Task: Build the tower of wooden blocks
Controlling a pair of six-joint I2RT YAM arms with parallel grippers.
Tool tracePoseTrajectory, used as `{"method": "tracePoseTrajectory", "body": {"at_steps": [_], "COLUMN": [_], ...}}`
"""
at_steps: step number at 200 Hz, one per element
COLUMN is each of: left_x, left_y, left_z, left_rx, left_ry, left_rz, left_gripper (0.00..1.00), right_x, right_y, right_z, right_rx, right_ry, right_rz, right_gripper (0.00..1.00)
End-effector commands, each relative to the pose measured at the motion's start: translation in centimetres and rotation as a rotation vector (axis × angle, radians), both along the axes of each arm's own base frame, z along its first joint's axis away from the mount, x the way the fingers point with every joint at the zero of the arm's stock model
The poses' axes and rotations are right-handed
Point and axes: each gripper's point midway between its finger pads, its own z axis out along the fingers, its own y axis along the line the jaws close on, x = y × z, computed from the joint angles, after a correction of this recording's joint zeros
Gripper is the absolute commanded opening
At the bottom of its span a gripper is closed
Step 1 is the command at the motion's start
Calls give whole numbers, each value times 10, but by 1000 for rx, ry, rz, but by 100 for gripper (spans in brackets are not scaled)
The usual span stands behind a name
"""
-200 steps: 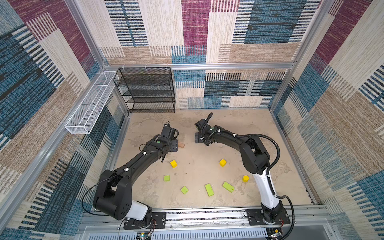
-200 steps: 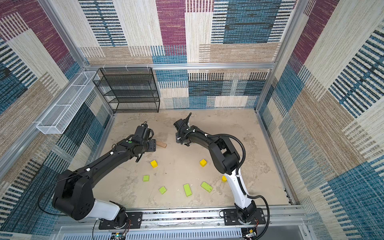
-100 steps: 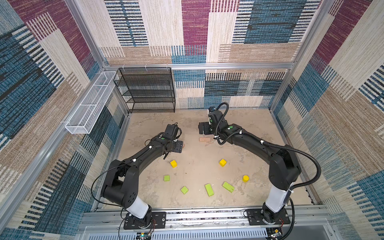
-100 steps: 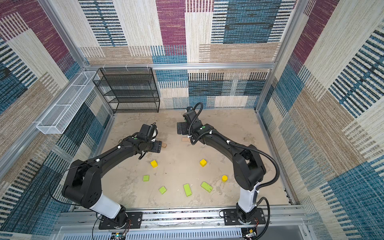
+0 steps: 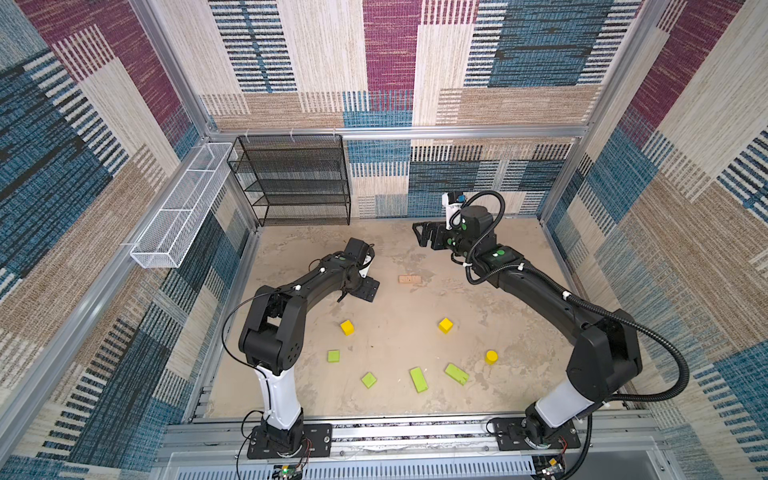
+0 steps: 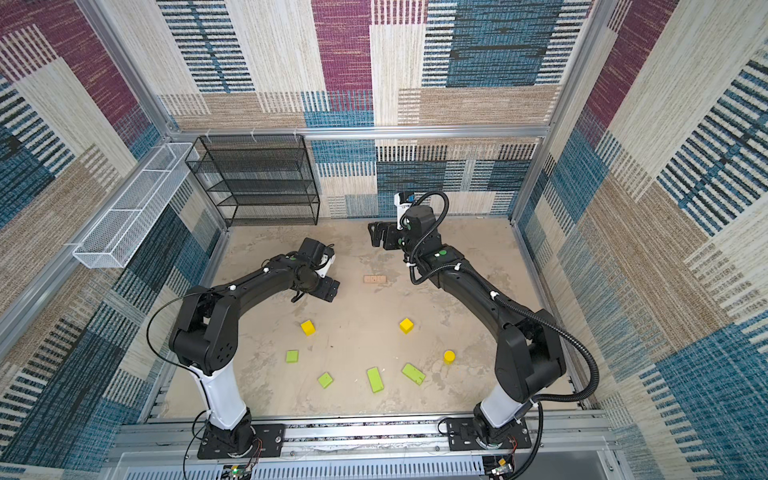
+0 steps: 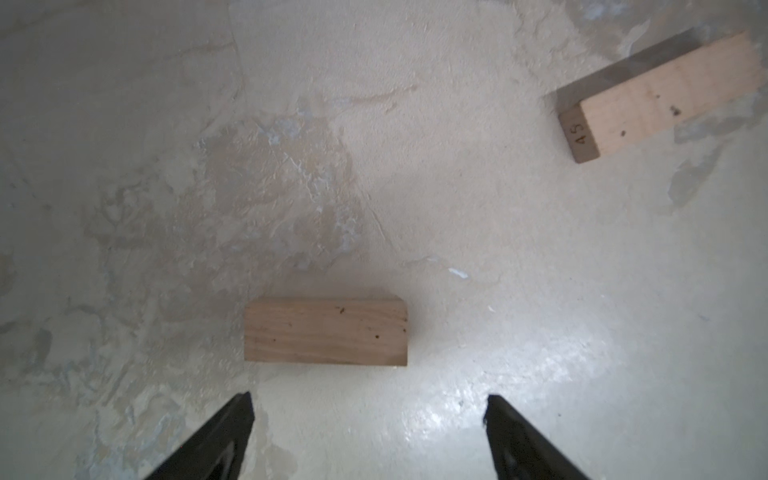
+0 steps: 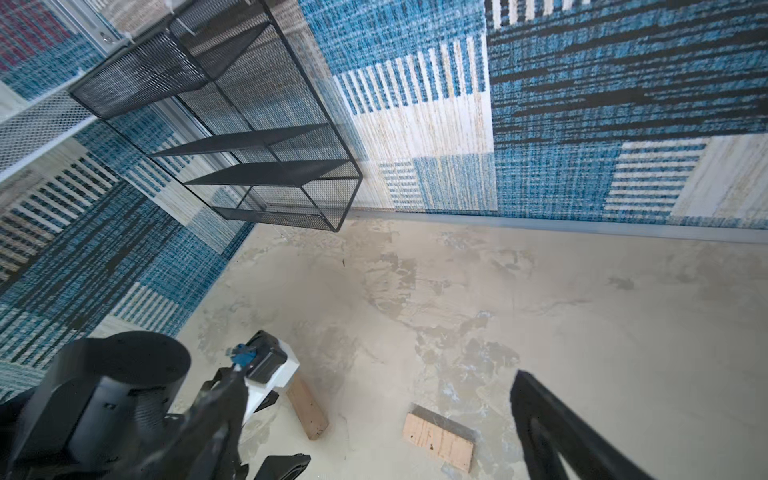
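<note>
Left end effector, now wide, is coming down towards a tan bar; right end effector is hovering wide. Base laid.

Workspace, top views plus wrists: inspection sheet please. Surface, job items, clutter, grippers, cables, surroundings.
Surface: tabletop beige, blotchy, with worn patches.
Job's things: nothing stacked yet. One tan bar lies flat mid-table; second tan bar lies flat under the left gripper. Two yellow cubes, a yellow cylinder and four green pieces lie scattered nearer the arm bases, all apart.
Clutter: nothing seen.
Grippers: left gripper open, not touching the bar below it. right gripper open, empty, lifted towards the back wall.
Cables: black hose loops off the right arm; thin cable arcs off the left arm; both clear of the blocks.
Surroundings: black mesh shelf, white wire basket, patterned walls.
</note>
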Motion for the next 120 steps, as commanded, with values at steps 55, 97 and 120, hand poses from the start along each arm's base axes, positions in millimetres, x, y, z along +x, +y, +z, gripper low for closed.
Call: {"method": "tracePoseTrajectory", "body": {"at_steps": [55,97,120], "left_x": [4,9,10], "left_y": [13,8,11], "left_z": [-16,-25,-34], "left_rx": [132,71,45], "left_ry": [59,89,127], "left_rz": [-48,-51,-34], "left_gripper": [99,99,99], "right_x": [-19,-26,-27], "right_y": [-20,-27,-33], "right_z": [14,20,20], "right_rx": [94,108,112], "right_ry": [-69,-88,-86], "right_rz": [0,-8,-39], "right_gripper": [99,99,99]}}
